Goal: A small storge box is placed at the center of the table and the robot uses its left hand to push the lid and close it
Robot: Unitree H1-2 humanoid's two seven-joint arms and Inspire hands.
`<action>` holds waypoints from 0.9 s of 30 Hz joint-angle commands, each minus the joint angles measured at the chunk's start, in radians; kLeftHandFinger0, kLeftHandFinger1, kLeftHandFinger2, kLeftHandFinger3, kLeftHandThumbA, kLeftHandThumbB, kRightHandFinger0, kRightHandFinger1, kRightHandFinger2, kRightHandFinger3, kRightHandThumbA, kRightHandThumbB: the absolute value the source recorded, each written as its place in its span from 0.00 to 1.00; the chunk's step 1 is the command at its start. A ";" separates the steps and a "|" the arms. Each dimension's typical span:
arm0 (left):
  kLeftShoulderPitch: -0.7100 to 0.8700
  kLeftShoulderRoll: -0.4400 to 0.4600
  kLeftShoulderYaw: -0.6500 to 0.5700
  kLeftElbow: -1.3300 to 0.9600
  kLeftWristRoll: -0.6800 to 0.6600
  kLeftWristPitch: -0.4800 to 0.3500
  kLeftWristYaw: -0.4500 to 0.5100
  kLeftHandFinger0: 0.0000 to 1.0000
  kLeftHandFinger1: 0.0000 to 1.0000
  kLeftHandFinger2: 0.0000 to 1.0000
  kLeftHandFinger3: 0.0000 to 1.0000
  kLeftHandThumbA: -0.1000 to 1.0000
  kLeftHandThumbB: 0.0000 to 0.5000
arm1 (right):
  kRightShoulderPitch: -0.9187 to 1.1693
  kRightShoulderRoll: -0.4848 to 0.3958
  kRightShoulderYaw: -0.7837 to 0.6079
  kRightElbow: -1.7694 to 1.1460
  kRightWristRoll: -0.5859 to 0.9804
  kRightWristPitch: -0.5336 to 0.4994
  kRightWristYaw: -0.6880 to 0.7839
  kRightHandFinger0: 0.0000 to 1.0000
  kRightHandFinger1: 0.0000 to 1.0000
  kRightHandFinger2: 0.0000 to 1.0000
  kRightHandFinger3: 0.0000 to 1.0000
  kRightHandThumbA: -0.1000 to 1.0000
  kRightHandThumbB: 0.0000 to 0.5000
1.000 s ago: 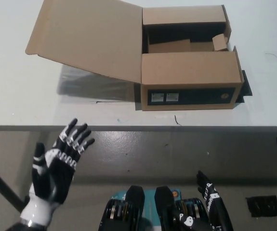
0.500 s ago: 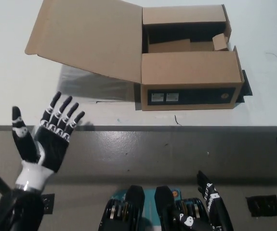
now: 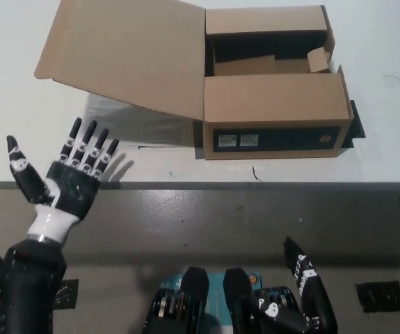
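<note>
Left hand (image 3: 64, 177) further forward than before, fingers spread, nearer the open lid (image 3: 126, 52).

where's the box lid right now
In the head view the lid stands open, swung out to the left of the cardboard box at the table's centre. The open left hand is below it, over the near table edge.

— Where's the box (image 3: 275, 104)?
— On the table (image 3: 19, 111), centre-right, its lid (image 3: 123, 52) lying out to the left.
— And the hands?
— Left hand (image 3: 64, 181) at the table's front edge, left of the box; right hand (image 3: 304, 285) low, before the table.
</note>
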 commanded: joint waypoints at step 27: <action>-0.524 -0.004 -0.026 0.350 0.200 0.008 -0.080 1.00 1.00 1.00 1.00 1.00 0.79 | -0.044 0.001 0.003 -0.031 0.003 -0.074 -0.003 1.00 1.00 1.00 1.00 1.00 0.74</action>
